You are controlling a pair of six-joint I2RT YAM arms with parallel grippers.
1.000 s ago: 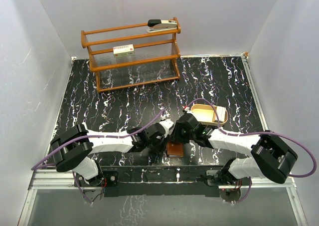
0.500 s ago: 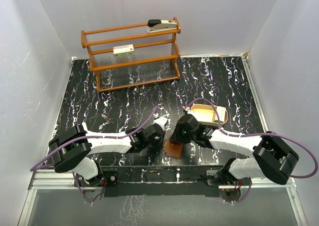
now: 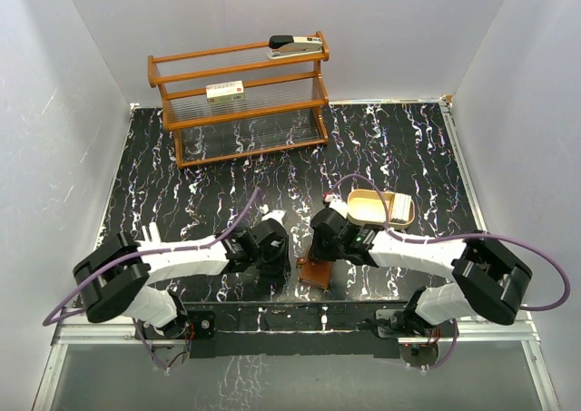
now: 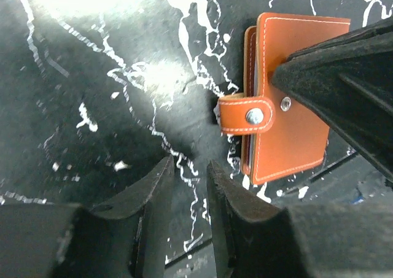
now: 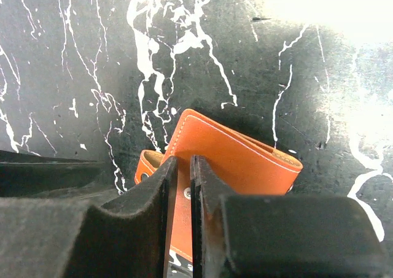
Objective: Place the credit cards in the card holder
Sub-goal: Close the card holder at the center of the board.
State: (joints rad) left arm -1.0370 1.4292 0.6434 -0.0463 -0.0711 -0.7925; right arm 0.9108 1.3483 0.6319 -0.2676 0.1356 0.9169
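Note:
The card holder (image 3: 316,272), a brown leather wallet, lies folded shut on the black marbled table near its front edge. Its snap tab (image 4: 245,115) wraps round the edge, and a second stud shows on the cover beside it. It also shows in the left wrist view (image 4: 295,137) and the right wrist view (image 5: 245,161). My right gripper (image 3: 318,253) (image 5: 183,164) is slightly open, its tips resting on the wallet's cover. My left gripper (image 3: 280,259) (image 4: 187,167) is left of the wallet, apart from it, nearly closed and empty. Pale credit cards (image 3: 400,210) lie in the tray's right end.
A shallow tan tray (image 3: 368,213) sits just right of the right gripper. A wooden rack (image 3: 241,98) stands at the back with a stapler (image 3: 295,44) on top and a white red-labelled box (image 3: 225,90) on a shelf. The table's front edge is just below the wallet.
My left gripper has drawn back to the left, away from the wallet. My right gripper and the wallet have stayed in about the same place.

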